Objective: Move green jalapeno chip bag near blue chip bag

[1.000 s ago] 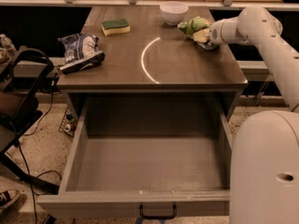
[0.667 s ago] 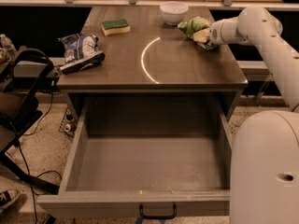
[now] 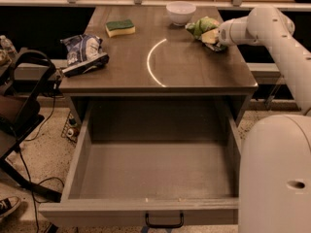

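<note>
The green jalapeno chip bag lies crumpled at the far right of the brown table top, just right of a white bowl. My gripper is at the bag's right side, low over the table, with the white arm reaching in from the right. The blue chip bag lies at the table's left edge, far from the green bag, with its dark lower edge hanging over the side.
A green-topped yellow sponge sits at the back left. A white bowl stands at the back centre. An open empty drawer juts out below the table front. A black chair and cables are at the left.
</note>
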{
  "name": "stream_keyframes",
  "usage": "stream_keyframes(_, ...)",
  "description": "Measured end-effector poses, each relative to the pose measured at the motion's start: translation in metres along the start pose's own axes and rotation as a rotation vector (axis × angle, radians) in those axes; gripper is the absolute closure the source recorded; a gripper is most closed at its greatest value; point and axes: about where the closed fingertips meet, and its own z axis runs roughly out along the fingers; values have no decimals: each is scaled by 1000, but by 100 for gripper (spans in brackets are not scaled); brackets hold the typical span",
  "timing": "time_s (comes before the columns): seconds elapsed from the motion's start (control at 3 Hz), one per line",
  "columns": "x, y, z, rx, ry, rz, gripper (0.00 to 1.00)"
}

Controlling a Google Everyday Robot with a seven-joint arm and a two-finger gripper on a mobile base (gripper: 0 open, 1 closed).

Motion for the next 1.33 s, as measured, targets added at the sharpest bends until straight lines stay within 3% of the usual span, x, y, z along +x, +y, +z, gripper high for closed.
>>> stream_keyframes(0.67, -88, -54, -95, 300, -1, -167, 100)
stream_keyframes(1.0, -113, -68, -142, 402, 3, -221, 100)
stream_keyframes(1.33, -112, -66, -143, 395, 0, -219, 100)
